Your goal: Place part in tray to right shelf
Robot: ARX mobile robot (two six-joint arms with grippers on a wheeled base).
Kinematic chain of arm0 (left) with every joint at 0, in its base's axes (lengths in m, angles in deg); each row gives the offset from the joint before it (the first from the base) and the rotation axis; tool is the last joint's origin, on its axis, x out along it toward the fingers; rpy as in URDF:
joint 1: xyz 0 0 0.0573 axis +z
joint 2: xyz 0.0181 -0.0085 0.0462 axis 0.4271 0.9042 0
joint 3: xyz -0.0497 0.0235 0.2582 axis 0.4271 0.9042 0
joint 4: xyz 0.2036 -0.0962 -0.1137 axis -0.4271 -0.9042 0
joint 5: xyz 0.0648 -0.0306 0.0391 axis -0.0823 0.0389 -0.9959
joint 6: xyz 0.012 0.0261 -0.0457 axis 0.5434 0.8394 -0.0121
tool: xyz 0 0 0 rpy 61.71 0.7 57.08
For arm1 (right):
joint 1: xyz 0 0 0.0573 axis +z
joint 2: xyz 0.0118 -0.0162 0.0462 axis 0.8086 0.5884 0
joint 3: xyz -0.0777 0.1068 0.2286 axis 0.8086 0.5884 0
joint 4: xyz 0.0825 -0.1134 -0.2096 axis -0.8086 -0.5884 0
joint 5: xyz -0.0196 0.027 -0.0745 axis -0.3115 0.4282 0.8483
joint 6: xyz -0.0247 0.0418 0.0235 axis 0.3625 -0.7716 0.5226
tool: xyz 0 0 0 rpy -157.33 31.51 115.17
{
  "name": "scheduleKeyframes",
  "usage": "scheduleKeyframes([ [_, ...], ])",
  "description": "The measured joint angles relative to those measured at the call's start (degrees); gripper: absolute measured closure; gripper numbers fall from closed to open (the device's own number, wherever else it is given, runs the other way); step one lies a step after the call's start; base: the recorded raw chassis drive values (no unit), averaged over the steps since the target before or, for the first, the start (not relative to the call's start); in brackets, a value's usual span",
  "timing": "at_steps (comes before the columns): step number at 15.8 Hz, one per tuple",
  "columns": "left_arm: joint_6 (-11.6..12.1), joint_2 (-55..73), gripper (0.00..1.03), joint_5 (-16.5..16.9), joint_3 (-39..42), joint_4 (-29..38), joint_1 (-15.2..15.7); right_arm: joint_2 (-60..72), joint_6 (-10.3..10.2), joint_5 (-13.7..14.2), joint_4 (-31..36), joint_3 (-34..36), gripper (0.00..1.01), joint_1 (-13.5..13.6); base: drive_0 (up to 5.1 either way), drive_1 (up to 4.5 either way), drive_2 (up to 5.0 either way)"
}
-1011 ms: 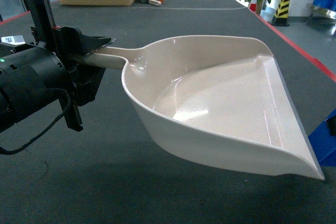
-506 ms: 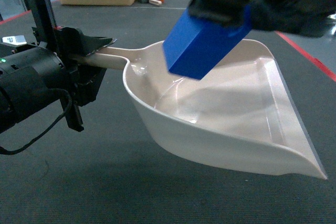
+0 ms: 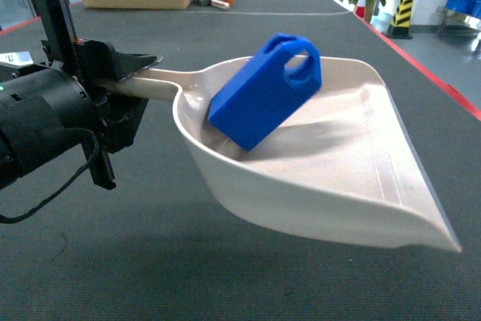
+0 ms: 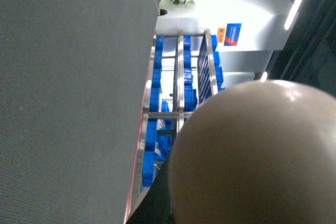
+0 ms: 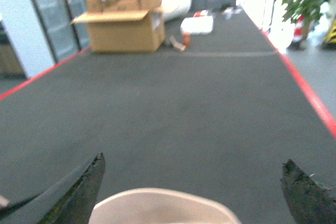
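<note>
Part: the part (image 3: 263,94) leans tilted inside the tray (image 3: 338,178), against its back wall.
Left tool: the left tool (image 3: 120,73) is clamped on the tray handle.
Right tool: the right tool (image 5: 191,182) is wide open, empty.
Advice: carry the tray level, slowly, toward the right shelf (image 4: 178,108).

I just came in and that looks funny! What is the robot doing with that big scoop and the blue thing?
The robot's left gripper is holding the beige tray by its handle, up above the grey table. The blue part is sitting tilted inside the tray, leaning toward the handle end. The right gripper is open and empty, drawn back clear of the tray.
</note>
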Motion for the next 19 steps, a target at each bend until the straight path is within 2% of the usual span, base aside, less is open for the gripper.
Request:
scheduleKeyframes([
  [1,0.1,0.0,0.88,0.1,0.0,0.0,0.0,-3.3,3.1,2.4,3.7,1.7,0.01,-1.6,0.0,0.0,0.0],
  [3,0.0,0.0,0.89,0.2,0.0,0.0,-0.1,-11.4,13.6,9.1,16.2,9.0,0.03,-6.7,0.0,0.0,0.0],
  [4,0.0,0.0,0.89,0.2,0.0,0.0,-0.1,-14.9,16.5,9.0,17.0,13.0,0.03,-9.7,0.0,0.0,0.0],
  [5,0.0,0.0,0.89,0.1,0.0,0.0,0.0,-18.5,18.5,7.5,17.2,17.6,0.03,-12.0,0.0,0.0,0.0],
  [7,0.0,0.0,0.89,0.2,0.0,0.1,-0.2,-18.9,19.9,6.3,17.5,18.1,0.03,-11.7,2.5,-1.17,-1.2],
  [10,0.0,0.0,0.89,-0.5,0.0,0.1,0.6,-18.7,20.5,6.0,17.4,18.1,0.03,-11.6,5.0,-2.45,-2.5],
  [19,0.0,0.0,0.89,0.1,0.0,-0.1,0.0,-18.6,20.7,6.0,17.4,18.1,0.03,-11.6,5.0,-2.47,-2.5],
])
